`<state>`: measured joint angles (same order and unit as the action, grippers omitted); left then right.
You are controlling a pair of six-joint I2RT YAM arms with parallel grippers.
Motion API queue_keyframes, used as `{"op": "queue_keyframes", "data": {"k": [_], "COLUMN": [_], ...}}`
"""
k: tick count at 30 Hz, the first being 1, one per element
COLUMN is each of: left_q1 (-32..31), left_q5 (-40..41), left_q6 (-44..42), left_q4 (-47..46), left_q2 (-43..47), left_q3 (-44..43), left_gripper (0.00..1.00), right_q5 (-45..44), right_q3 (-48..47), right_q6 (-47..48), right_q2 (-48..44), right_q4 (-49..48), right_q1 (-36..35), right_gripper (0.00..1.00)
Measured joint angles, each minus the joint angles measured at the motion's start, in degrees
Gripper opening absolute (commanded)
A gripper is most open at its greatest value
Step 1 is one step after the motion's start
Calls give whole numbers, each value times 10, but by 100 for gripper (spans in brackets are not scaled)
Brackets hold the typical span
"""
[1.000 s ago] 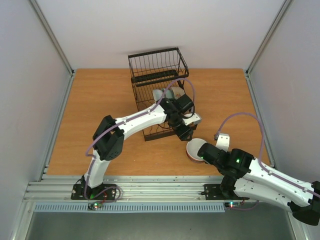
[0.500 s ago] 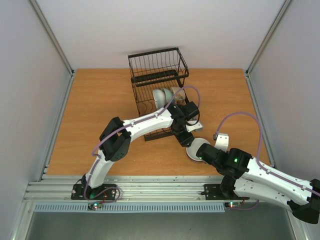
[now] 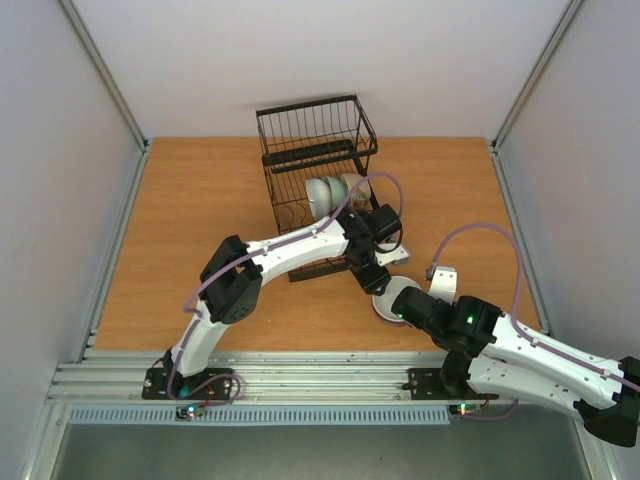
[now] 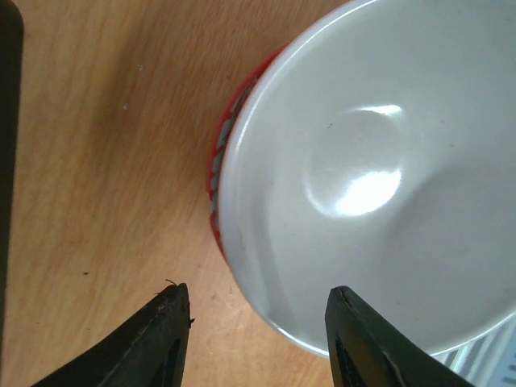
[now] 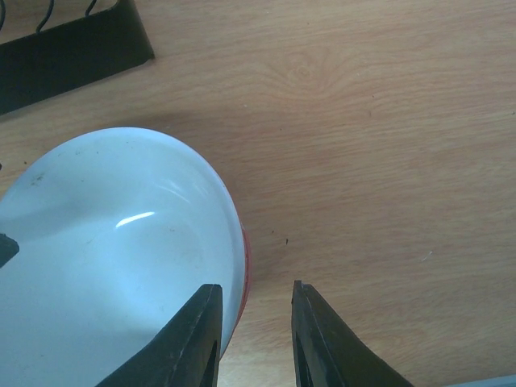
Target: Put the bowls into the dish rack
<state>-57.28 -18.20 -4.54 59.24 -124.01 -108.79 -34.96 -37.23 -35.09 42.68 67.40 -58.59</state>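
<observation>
Right now a red-sided bowl (image 3: pixel 393 298), white inside, sits at about four o'clock on the desk (image 3: pixel 200 210), just beside the near end of the dish rack (image 3: pixel 315 170), with both arms converging on it. Three pale bowls (image 3: pixel 330 192) already stand on edge among the rack's dividers.

The left pincer (image 4: pixel 254 339) is partly spread, one finger over the bowl's inside and the other outside over the wood, straddling the rim without visibly pinching it. The right pincer (image 5: pixel 254 334) stands narrow; its left finger (image 5: pixel 193 339) overlaps the rim, and whether that wall is actually clamped I cannot tell.

Glazed ceramic like this should be stiff, fairly heavy for its size, slick and chip-prone, so the rim wall, one finger inside and one outside, looks the sensible hold.

From above, the arms cover most of the bowl. Both wrist views crop it, hiding its foot and far side.
</observation>
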Motion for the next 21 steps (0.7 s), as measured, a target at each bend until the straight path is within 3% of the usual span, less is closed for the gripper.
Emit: {"op": "queue_keyframes", "data": {"k": [14, 21], "left_q1": [-11, -14], "left_q5": [-4, -2], "left_q6": [0, 0], "left_q4": [-1, -1], "left_q2": [-3, -16], "left_q3": [-2, -4], "left_gripper": [45, 38], "right_q5": [0, 0], "right_q3": [0, 0], "right_q6": [0, 0], "right_q2": [5, 5], "right_q4": [0, 0], "right_q1": [-3, -5], "right_gripper": [26, 26]}}
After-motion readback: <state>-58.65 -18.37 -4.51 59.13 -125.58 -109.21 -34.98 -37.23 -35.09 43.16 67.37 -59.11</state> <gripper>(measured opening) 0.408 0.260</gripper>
